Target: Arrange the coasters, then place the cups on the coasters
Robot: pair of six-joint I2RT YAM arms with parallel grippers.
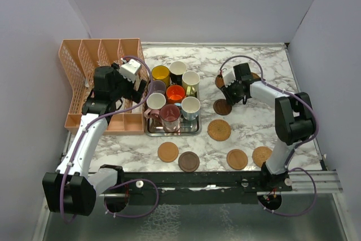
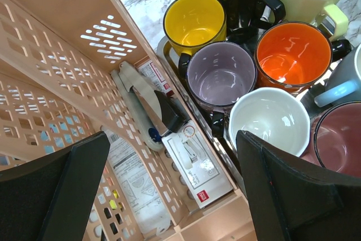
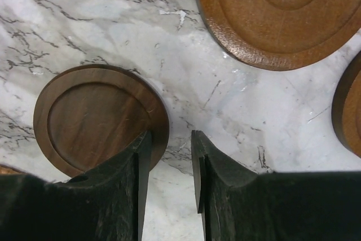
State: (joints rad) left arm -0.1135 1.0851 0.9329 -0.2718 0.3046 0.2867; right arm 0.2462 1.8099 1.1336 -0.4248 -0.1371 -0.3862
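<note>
While hovering at dark brown round wooden coaster (image 3: pixel 96 118), right gripper (image 3: pixel 171 138) gaping narrowly, holding nothing, left gripper (image 2: pixel 172 153) gaping wide, empty.

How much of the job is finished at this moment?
Done: nothing clearly; coasters lie scattered on the marble table. In hand: right tool, jaws slightly apart, at the rim of a dark coaster. To do: all eight cups sit on the tray; left tool open, empty.

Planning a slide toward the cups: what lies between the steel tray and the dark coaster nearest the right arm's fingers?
Nothing: the top view shows only bare marble table between the tray and that dark coaster.
</note>
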